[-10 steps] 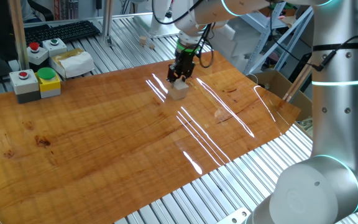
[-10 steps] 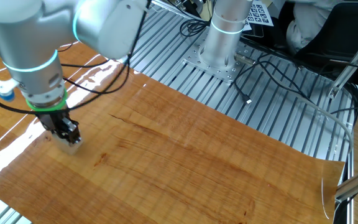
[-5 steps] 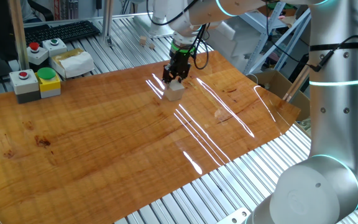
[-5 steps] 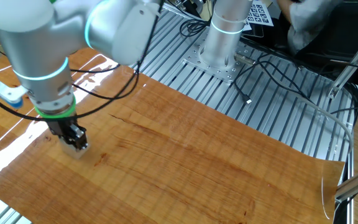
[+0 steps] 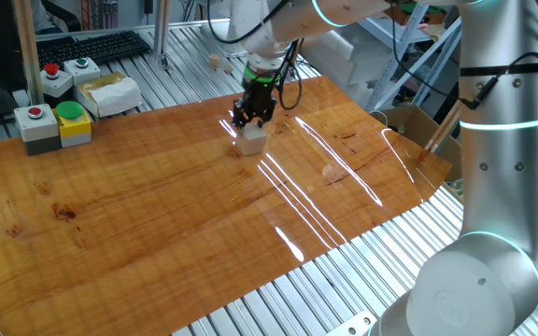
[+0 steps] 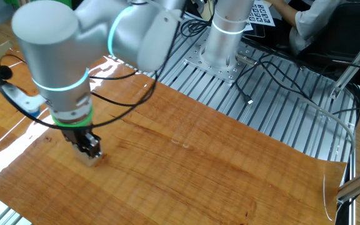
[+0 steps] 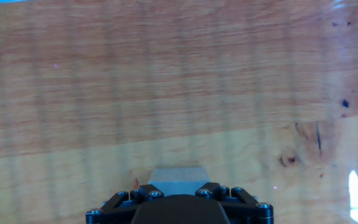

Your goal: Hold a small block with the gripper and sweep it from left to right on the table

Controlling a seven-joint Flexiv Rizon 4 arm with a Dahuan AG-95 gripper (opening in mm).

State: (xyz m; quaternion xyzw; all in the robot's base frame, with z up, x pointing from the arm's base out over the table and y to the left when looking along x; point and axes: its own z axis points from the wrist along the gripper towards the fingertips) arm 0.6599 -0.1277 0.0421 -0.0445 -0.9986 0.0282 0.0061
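The small block (image 5: 250, 141) is a pale beige cube resting on the table (image 5: 157, 215), held between the black fingers of my gripper (image 5: 251, 123). The gripper, with its green ring, points straight down and is shut on the block. In the other fixed view the gripper (image 6: 89, 147) holds the block (image 6: 92, 159) near the table's (image 6: 217, 169) left front part. In the hand view the block (image 7: 176, 174) shows as a pale face just above the black gripper body (image 7: 179, 205); the fingertips are hidden.
Three grey button boxes (image 5: 54, 123) (image 5: 68, 73), a yellow one and a taped white box (image 5: 108, 93) stand at the table's far left edge. A keyboard (image 5: 82, 47) lies behind. Ribbed aluminium frame (image 5: 297, 299) surrounds the board. The arm's base (image 6: 227, 31) and cables (image 6: 280, 75) lie beyond the table.
The gripper has slid the block along the table, leftward in one fixed view and rightward in the other, staying shut on it.
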